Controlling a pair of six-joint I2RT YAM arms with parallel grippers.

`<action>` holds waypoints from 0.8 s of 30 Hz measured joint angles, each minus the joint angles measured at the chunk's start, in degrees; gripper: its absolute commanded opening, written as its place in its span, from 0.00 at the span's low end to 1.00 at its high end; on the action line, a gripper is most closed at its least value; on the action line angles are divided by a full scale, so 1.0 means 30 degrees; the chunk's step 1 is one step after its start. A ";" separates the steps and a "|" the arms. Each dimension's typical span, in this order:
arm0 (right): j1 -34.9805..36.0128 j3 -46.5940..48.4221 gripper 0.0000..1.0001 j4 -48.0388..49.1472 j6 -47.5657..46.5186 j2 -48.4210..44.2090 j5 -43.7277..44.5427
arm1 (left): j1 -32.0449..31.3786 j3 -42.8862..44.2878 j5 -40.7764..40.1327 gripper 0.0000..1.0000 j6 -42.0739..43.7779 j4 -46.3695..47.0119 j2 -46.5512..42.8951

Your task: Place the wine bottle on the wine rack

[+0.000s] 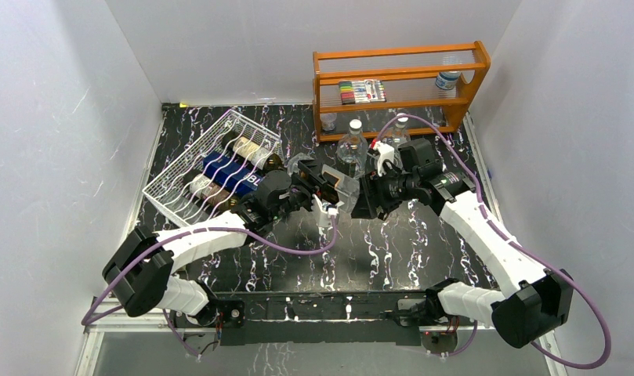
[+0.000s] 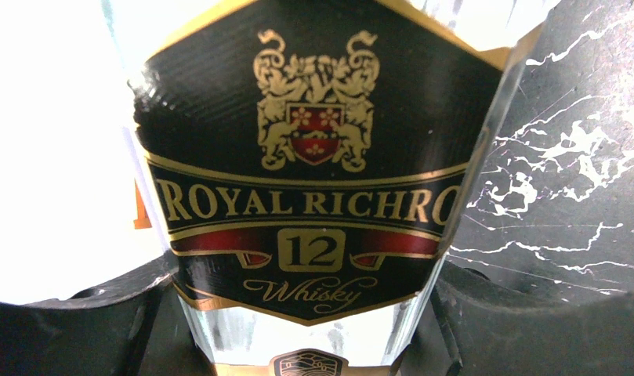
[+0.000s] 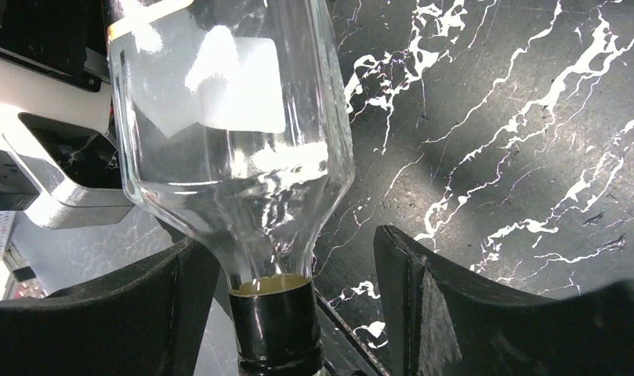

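The wine bottle [image 2: 313, 157] is clear glass with a black and gold label reading "12 Whisky". My left gripper [image 2: 313, 333] is shut on its body, one finger [image 2: 102, 321] on each side. From above, the bottle [image 1: 338, 192] hangs over the table between both grippers. Its black-capped neck [image 3: 274, 325] lies between the pads of my right gripper [image 3: 298, 309], which is open. That neck sits close to the left pad [image 3: 110, 313], with a clear gap to the right pad [image 3: 470, 313]. The white wire wine rack [image 1: 180, 176] stands at the left with several bottles in it.
An orange wooden shelf [image 1: 400, 86] stands at the back right with a marker box and a small bottle on it. Two plastic water bottles [image 1: 353, 147] stand in front of it, just behind the grippers. White walls close in both sides.
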 measured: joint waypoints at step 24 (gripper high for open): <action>0.1931 -0.0182 0.28 0.0189 -0.0291 0.0663 0.0546 | 0.0073 -0.0197 0.0408 0.00 0.0022 -0.0998 -0.0036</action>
